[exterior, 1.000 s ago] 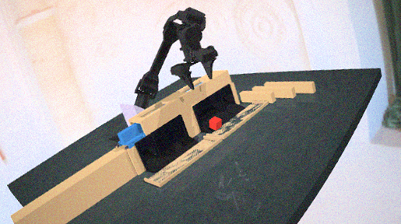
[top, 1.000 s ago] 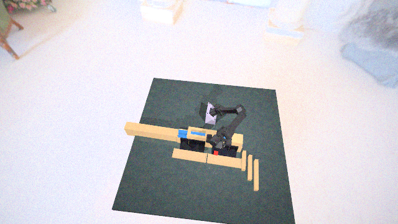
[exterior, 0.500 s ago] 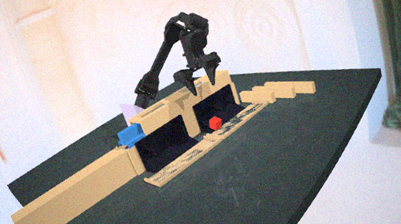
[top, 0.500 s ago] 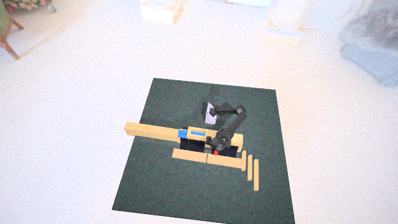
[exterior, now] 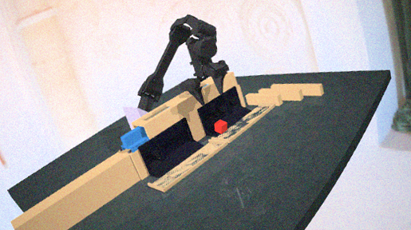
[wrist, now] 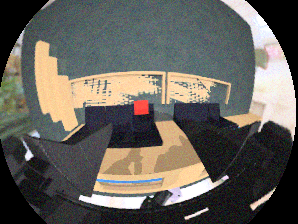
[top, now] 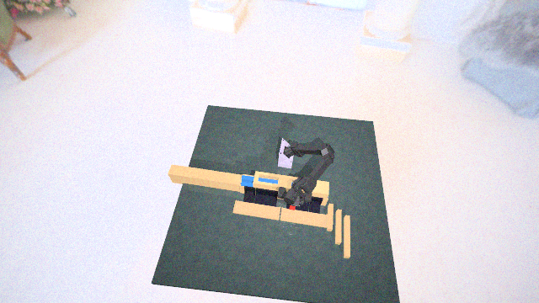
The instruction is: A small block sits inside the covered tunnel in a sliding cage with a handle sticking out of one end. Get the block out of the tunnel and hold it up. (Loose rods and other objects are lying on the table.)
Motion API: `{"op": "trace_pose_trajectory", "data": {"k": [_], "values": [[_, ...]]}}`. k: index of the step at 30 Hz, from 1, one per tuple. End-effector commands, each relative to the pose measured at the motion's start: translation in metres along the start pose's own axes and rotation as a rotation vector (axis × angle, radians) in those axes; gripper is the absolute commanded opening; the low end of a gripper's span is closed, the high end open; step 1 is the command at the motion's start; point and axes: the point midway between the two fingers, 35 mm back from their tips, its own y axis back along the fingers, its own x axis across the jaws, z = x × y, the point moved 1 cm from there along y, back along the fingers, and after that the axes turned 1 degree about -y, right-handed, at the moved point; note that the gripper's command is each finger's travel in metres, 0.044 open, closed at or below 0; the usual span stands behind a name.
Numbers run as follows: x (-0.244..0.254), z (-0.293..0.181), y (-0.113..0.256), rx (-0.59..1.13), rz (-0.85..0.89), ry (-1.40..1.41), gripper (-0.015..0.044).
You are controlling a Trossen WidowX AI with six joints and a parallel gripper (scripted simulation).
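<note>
My gripper (top: 295,197) (exterior: 209,99) (wrist: 148,124) wide open above the wooden tunnel (top: 284,182) (exterior: 196,126) (wrist: 172,131), holding nothing, red block (top: 292,207) (exterior: 221,126) (wrist: 141,107) at the tunnel's dark right-hand opening in the exterior view.

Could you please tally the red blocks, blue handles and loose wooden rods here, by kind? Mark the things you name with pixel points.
Red block (top: 292,207) (exterior: 221,126) (wrist: 141,107): 1
Blue handle (top: 247,181) (exterior: 134,138): 1
Loose rods (top: 347,236) (exterior: 312,89) (wrist: 43,75): 3
Total: 5
</note>
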Motion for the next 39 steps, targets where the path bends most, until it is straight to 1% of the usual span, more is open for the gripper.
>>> {"op": "trace_pose_trajectory", "data": {"k": [1,39], "values": [[0.000,0.001,-0.006,-0.003,0.004,-0.008,0.0440],[0.002,0.001,-0.068,-0.004,0.007,-0.007,0.0440]]}}
